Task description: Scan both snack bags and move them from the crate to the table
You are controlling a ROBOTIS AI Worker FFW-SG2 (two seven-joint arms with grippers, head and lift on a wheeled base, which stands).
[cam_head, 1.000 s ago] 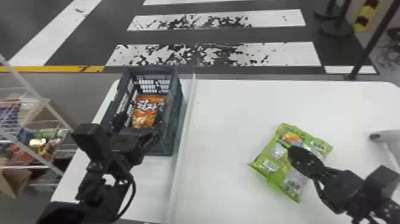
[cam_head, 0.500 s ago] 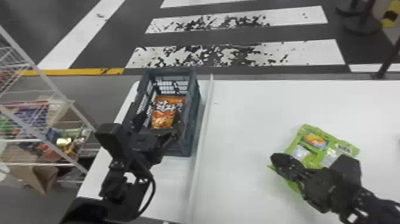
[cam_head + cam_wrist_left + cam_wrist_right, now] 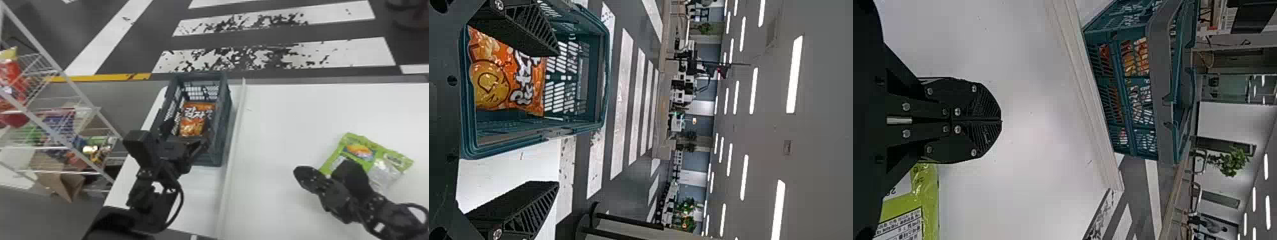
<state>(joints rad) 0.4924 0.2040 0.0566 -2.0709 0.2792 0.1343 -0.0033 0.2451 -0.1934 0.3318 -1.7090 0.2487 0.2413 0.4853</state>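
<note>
Lately the head view had swung left. Left of centre, the orange snack bag (image 3: 193, 118) lay in the crate (image 3: 224, 127), the left gripper (image 3: 558, 119) at its near end, fingers wide apart. At lower right, the right gripper (image 3: 1001, 121), fingers together and empty, had shifted crateward from over the green snack bag (image 3: 378, 158) on the table (image 3: 287, 127); the orange one seemed next.

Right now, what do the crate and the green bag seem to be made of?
The crate looks like rigid, fairly dull plastic, judging by its molded lattice walls. The green bag is probably thin, glossy plastic film, given its highlights and crinkled edge; a foil lining is possible.
</note>
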